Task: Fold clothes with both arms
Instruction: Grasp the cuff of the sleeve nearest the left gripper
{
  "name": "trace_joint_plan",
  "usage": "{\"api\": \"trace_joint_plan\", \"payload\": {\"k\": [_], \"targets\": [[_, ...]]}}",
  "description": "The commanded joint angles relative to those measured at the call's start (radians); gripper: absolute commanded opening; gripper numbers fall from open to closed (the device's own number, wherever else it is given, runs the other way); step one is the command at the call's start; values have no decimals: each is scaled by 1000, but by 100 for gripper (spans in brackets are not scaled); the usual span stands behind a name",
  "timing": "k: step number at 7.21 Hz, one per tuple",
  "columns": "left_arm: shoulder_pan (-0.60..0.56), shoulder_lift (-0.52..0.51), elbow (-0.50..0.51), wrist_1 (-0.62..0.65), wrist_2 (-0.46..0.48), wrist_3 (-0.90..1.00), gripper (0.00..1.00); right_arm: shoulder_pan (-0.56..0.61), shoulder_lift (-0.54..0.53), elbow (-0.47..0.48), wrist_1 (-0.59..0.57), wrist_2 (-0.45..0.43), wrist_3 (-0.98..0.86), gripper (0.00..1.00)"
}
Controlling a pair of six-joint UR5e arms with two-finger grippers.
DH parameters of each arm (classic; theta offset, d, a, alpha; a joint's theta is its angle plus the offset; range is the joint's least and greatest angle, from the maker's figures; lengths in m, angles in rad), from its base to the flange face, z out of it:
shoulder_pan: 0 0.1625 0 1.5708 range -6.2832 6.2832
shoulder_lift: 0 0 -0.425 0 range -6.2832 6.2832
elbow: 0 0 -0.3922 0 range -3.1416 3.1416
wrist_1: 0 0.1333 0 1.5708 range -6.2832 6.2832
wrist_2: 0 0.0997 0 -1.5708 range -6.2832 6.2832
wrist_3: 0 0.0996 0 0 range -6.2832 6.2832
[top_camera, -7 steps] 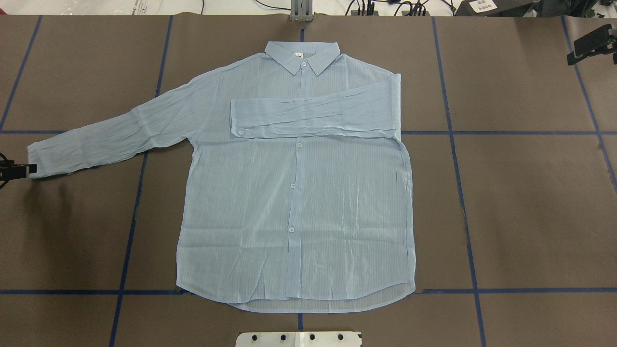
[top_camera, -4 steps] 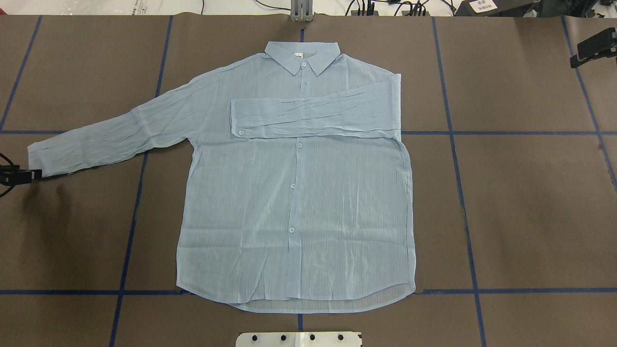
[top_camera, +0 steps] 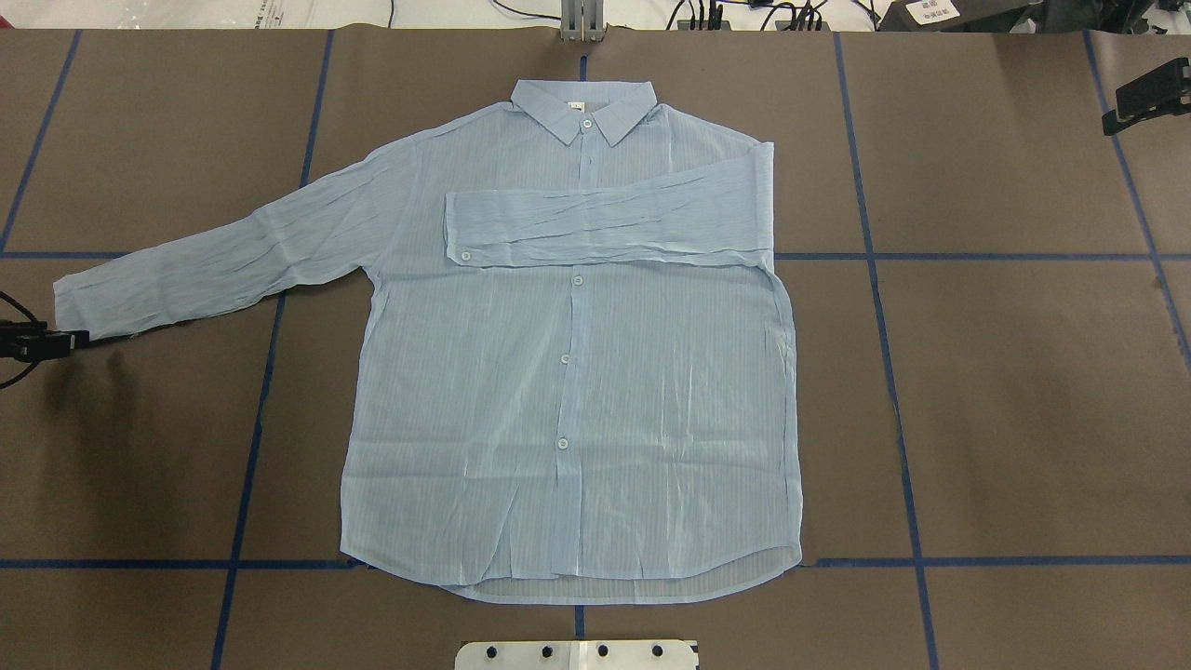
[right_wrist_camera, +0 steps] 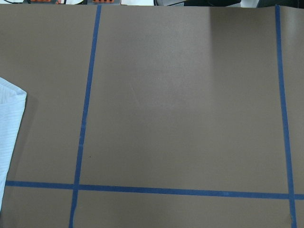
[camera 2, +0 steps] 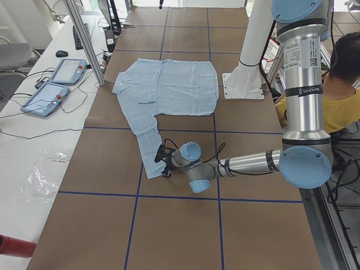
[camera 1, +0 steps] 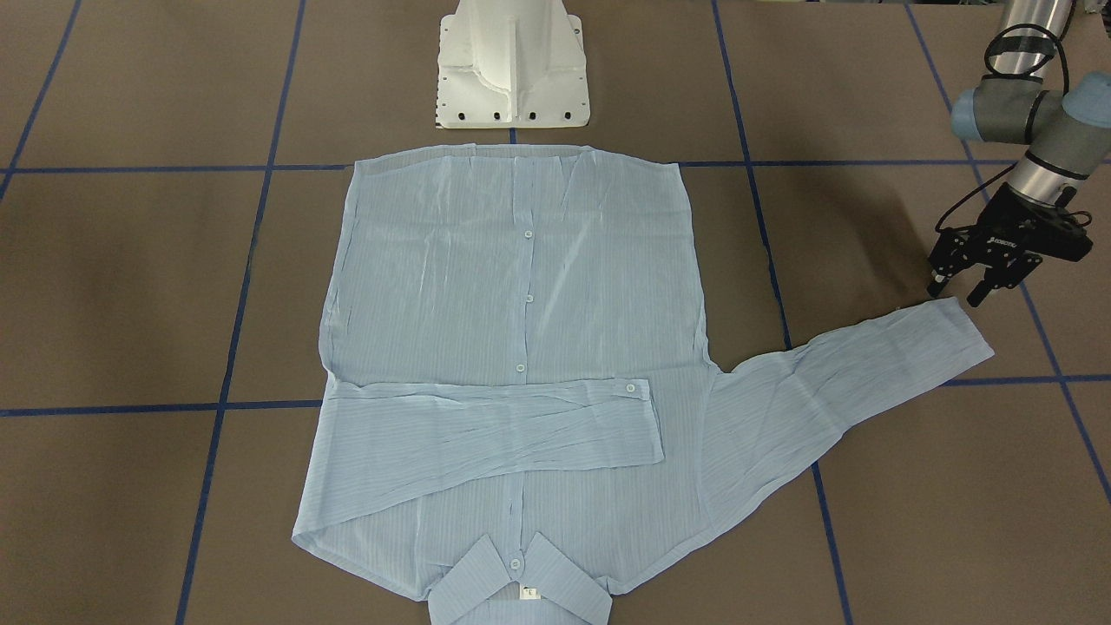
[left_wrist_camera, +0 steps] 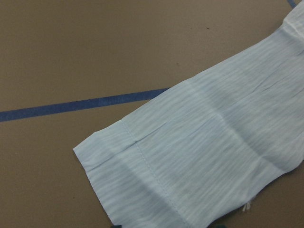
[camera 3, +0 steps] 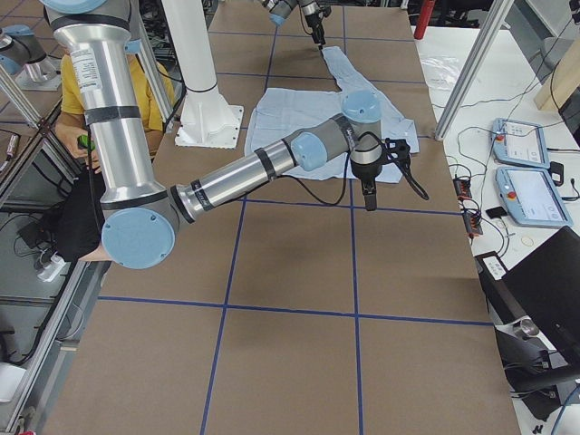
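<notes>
The left gripper (camera 1: 953, 299) hangs low, fingers spread with nothing between them, just beside the shirt's loose cuff (camera 1: 955, 334). Over the last second it has crept along the cuff's end to the corner on the hem side. Whether its tips touch the cloth there I cannot tell.

The shirt (top_camera: 577, 400) itself has not stirred. It lies flat on the table (top_camera: 1023, 419), buttons up and collar away from the robot. The folded sleeve (top_camera: 605, 223) lies across the chest and the loose sleeve (top_camera: 223, 256) is stretched out.

The right gripper (top_camera: 1149, 93) sits well off the shirt's other side and has drifted slightly farther; it is open.

I judge the second sleeve fold is about to start with a pinch at that cuff corner.
</notes>
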Motion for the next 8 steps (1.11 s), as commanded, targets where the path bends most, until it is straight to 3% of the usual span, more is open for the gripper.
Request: {"api": "trace_joint_plan", "payload": {"k": [1, 8], "targets": [[2, -2, 4, 3, 1, 2, 68, -1, -1, -1, 1, 0, 0, 100], [29, -2, 10, 3, 3, 2, 67, -1, -8, 1, 1, -2, 1, 100]]}}
